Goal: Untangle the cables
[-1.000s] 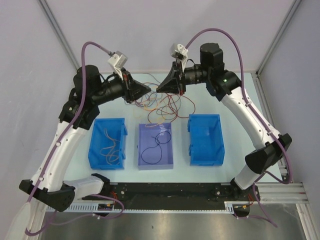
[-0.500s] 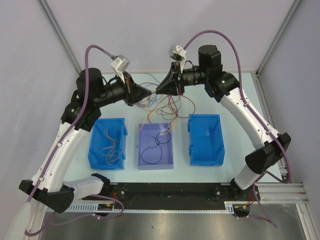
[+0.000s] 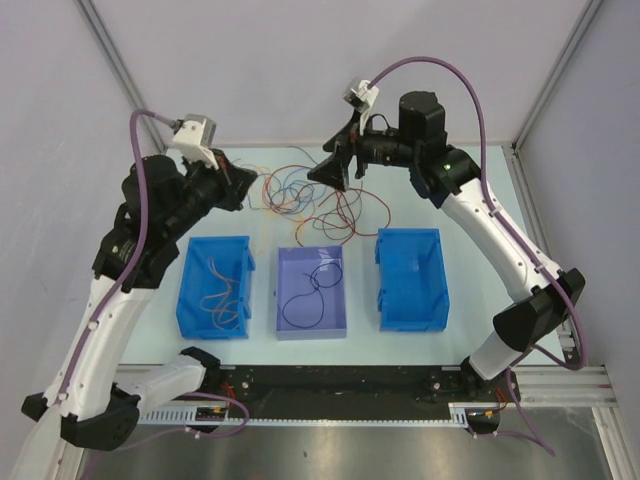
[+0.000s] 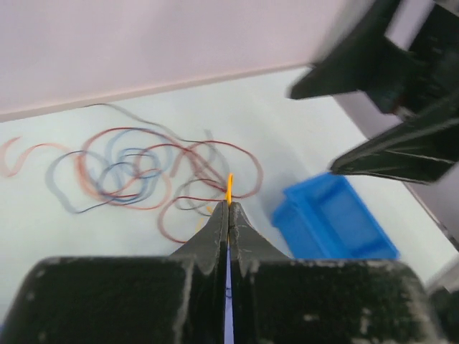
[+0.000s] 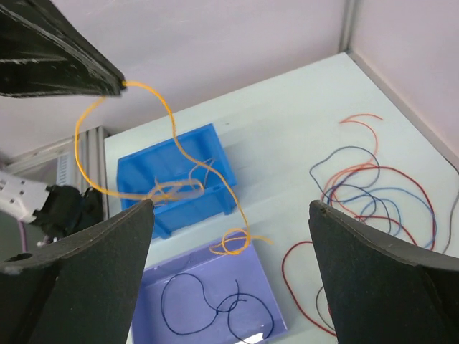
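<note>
Thin smooth-sheathed cables, glossy moulded plastic bins, matt black tool fingers — faintly grainy, smooth matt tabletop

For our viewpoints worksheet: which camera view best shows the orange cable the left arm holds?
Right wrist view: the orange cable trails from the left jaws, looping above the bins. Left wrist view shows only a stub at the shut jaws; from the top it is too thin to trace.
</note>
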`<state>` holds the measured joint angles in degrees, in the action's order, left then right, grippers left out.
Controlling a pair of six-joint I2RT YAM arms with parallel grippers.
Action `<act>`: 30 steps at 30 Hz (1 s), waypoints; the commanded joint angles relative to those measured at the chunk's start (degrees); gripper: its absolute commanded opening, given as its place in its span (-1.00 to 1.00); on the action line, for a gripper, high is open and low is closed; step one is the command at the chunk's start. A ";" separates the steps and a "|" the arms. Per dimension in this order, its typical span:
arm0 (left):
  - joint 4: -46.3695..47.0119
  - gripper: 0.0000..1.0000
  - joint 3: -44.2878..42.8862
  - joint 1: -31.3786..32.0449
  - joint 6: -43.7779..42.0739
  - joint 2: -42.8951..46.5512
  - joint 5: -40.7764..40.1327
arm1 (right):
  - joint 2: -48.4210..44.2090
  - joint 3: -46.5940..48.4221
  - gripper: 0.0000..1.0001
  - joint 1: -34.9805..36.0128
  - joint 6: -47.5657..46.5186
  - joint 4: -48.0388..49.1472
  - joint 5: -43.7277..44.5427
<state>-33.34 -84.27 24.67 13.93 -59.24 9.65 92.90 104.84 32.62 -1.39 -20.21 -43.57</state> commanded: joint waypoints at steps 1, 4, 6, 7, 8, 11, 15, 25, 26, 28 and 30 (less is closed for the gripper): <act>-5.23 -1.00 -2.48 -0.67 -0.40 2.20 -22.69 | -2.73 -1.48 0.87 0.25 4.02 4.74 8.24; -6.29 -0.99 -0.38 -1.64 1.44 3.95 -28.70 | -2.64 -2.00 0.87 0.16 5.43 5.62 9.47; -6.03 -0.99 2.00 -2.08 2.58 5.45 -30.03 | -2.64 -2.70 0.87 0.25 6.22 6.23 9.56; -5.77 -0.99 2.70 -2.16 2.68 7.19 -31.00 | -2.64 -3.06 0.88 0.16 6.48 6.84 9.47; -5.86 -0.99 3.66 -2.08 2.85 7.99 -31.79 | -2.64 -3.23 0.88 0.16 6.83 7.11 9.38; -7.17 -0.99 4.81 -2.25 3.29 10.37 -34.95 | -2.38 -3.94 0.88 0.16 7.89 7.55 9.21; -8.66 -0.99 5.96 -2.25 3.73 12.48 -36.28 | -1.67 -4.38 0.88 0.25 8.94 8.34 8.94; -10.34 -0.99 14.30 -2.17 7.86 18.28 -38.39 | -0.35 -4.73 0.88 0.43 9.91 7.64 8.59; -10.25 -0.99 16.74 -2.17 8.30 18.90 -38.48 | -0.44 -5.43 0.88 0.43 10.00 7.55 8.77; -10.60 -0.99 18.87 -2.17 9.53 20.30 -39.00 | -0.88 -6.22 0.87 0.43 10.00 7.72 9.20; -10.86 -1.00 21.42 -2.17 10.23 20.92 -39.44 | -1.14 -7.10 0.87 0.43 10.26 8.08 9.21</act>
<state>-43.77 -66.08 22.79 21.21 -39.83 -27.55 92.62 99.13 32.77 8.01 -14.26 -34.89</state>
